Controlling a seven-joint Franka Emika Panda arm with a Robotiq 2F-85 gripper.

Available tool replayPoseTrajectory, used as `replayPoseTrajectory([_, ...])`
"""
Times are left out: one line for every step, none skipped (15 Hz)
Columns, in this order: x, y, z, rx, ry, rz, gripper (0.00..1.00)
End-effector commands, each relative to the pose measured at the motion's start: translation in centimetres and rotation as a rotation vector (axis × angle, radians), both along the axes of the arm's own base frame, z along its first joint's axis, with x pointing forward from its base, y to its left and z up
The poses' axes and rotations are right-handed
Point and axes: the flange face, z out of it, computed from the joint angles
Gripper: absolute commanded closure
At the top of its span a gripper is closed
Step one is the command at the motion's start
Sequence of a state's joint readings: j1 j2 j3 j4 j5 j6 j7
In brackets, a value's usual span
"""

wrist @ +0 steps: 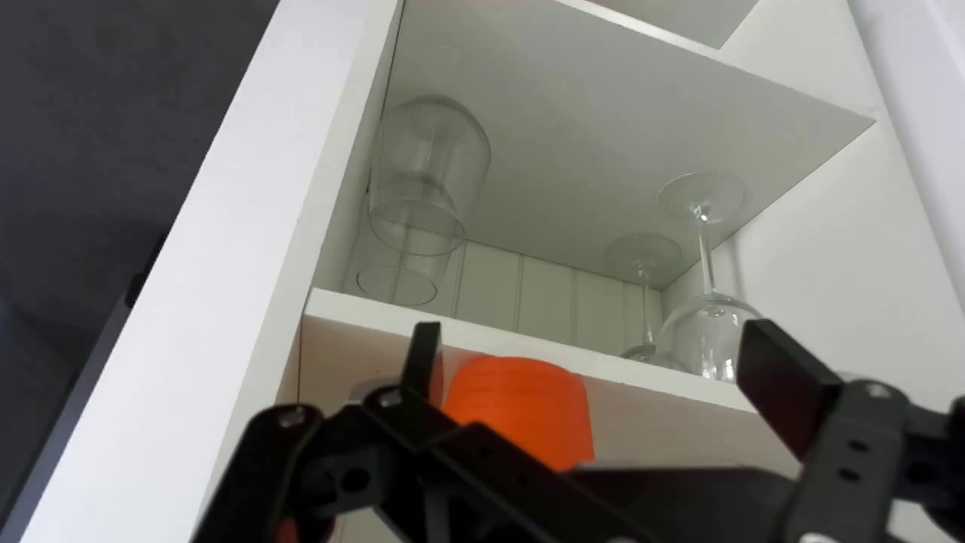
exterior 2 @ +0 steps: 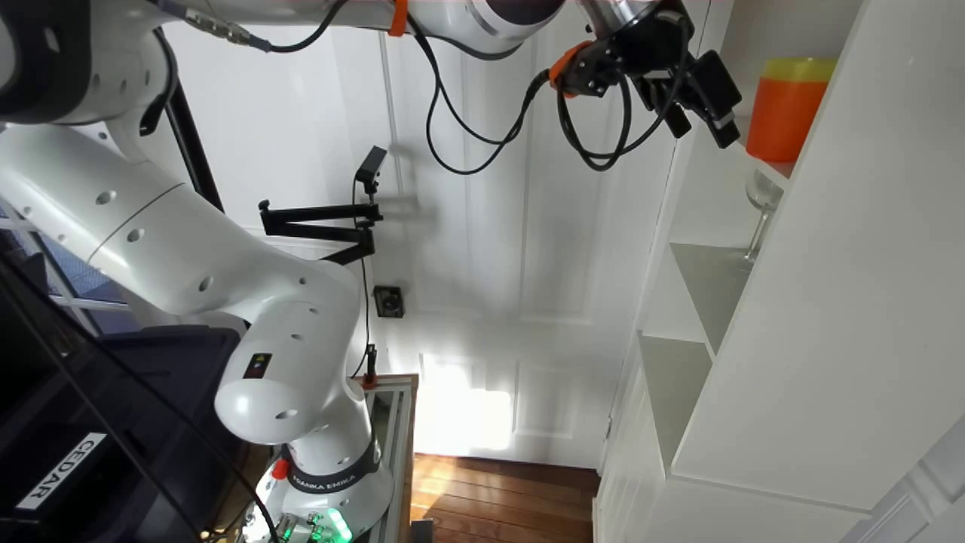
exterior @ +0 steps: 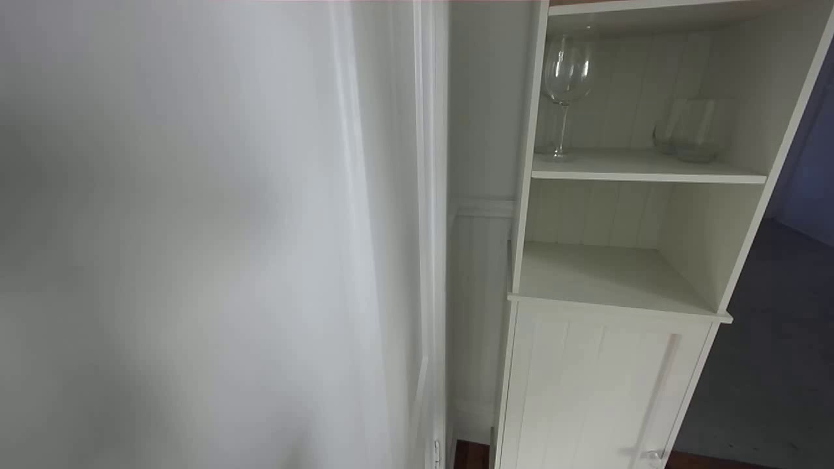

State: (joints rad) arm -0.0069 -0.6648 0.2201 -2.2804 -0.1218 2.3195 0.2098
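Observation:
My gripper is open and empty at the upper right of an exterior view, just in front of the cabinet's upper shelf. Its two black fingers stand wide apart in the wrist view, whose picture is upside down. An orange container shows between and beyond the fingers, closer to the left one and partly hidden by the gripper. In an exterior view the orange container has a yellow top band and stands upright on the shelf edge, a small gap from the fingertips. A blurred pale thing beside it is unclear.
The white cabinet holds wine glasses and clear tumblers on the shelf below the container. Black cables hang from the arm. A white door, a black bracket and a dark bin stand around.

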Motion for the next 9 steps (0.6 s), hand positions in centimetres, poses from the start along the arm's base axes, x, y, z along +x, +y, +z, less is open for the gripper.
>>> replayPoseTrajectory([0.7, 0.1, 0.0, 0.02, -0.043, -0.049, 0.0])
replayPoseTrajectory([0.8, 0.0, -0.1, 0.028, -0.049, -0.057, 0.0])
replayPoseTrajectory([1.1, 0.0, -0.2, 0.036, -0.056, -0.067, 0.0])
replayPoseTrajectory([1.3, 0.0, -0.3, 0.042, -0.063, -0.075, 0.0])
replayPoseTrajectory([1.5, 0.0, -0.4, 0.049, -0.07, -0.082, 0.0])
replayPoseTrajectory([1.7, 0.0, -0.4, 0.054, -0.08, -0.084, 0.0])
replayPoseTrajectory([2.0, 0.0, -0.4, 0.055, -0.091, -0.088, 0.0])
replayPoseTrajectory([2.2, -0.1, -0.5, 0.058, -0.098, -0.092, 0.0])
replayPoseTrajectory([2.5, -0.2, -0.5, 0.061, -0.107, -0.095, 0.0])
